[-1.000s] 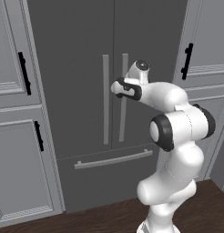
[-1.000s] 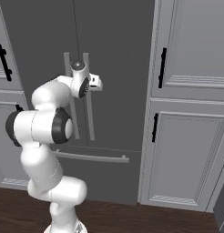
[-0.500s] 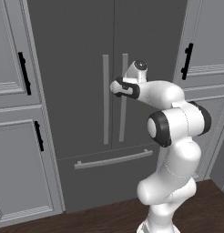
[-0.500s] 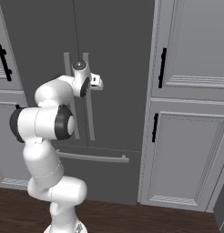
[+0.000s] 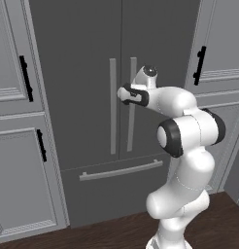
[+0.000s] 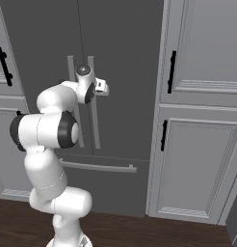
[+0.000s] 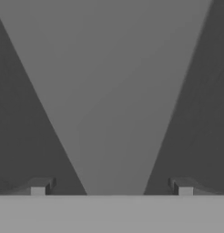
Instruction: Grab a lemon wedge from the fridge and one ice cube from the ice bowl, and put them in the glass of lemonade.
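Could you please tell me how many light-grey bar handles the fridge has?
3: two upright bars side by side at the door seam, the left handle and the right handle by the gripper, plus a drawer handle lying across below.

The fridge [image 5: 82,97] doors are shut, so nothing can get inside. The gripper [image 7: 111,189] is wide open, with a light bar handle [image 7: 111,91] in the gap between its tips. A second handle [image 5: 112,104] stands just beside it.
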